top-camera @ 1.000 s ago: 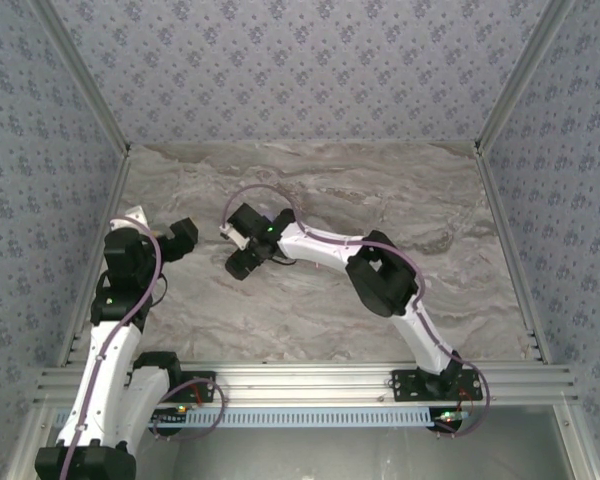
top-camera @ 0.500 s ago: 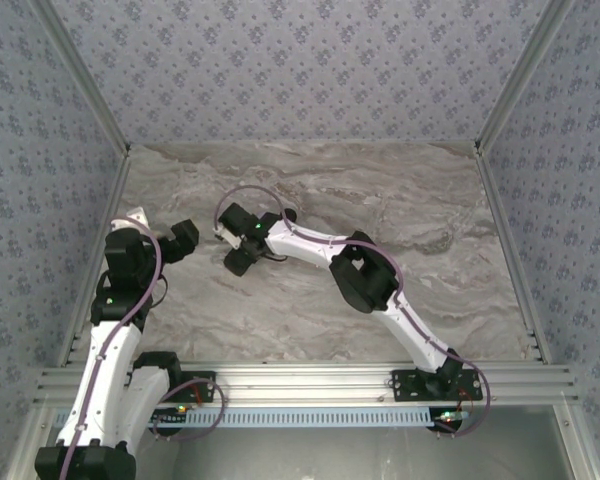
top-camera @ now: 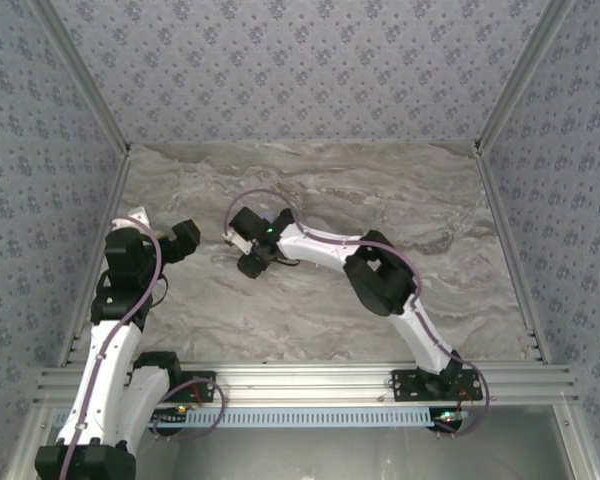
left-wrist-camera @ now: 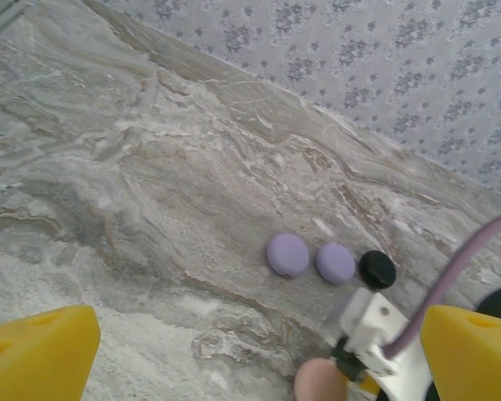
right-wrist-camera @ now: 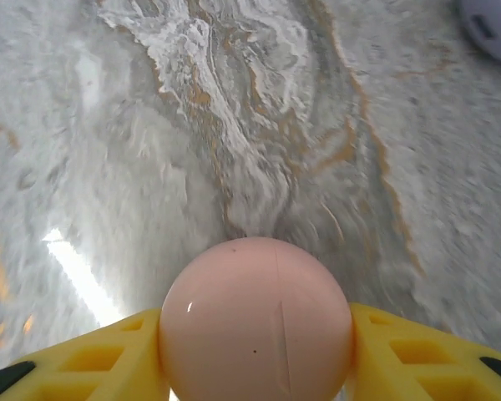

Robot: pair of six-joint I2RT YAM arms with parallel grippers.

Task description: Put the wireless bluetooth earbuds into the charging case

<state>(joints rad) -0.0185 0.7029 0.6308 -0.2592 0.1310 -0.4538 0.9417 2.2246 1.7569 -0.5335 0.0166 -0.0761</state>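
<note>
A round, pale pink charging case [right-wrist-camera: 255, 309] lies on the marble table [top-camera: 310, 190]. My right gripper [right-wrist-camera: 255, 355] is shut on it, with a yellow finger [right-wrist-camera: 92, 359] pressed against each side. In the left wrist view the same pink case [left-wrist-camera: 320, 383] peeks out under the right arm's white wrist [left-wrist-camera: 374, 332]. From above, my right gripper [top-camera: 250, 264] is left of the table's centre. My left gripper [top-camera: 183, 238] hovers open near the left edge, its yellow fingers [left-wrist-camera: 37, 355] wide apart with nothing between them. The earbuds are out of view.
Beyond the pink case, two lilac round cases [left-wrist-camera: 287, 255] [left-wrist-camera: 335, 263] and a black one [left-wrist-camera: 377, 270] lie in a row. A lilac case [right-wrist-camera: 494, 29] also sits at the top right of the right wrist view. Patterned walls [top-camera: 300, 70] surround the table.
My right gripper's fingers have closed in onto the pink case, and the arm moved slightly down. The left arm has not moved.
</note>
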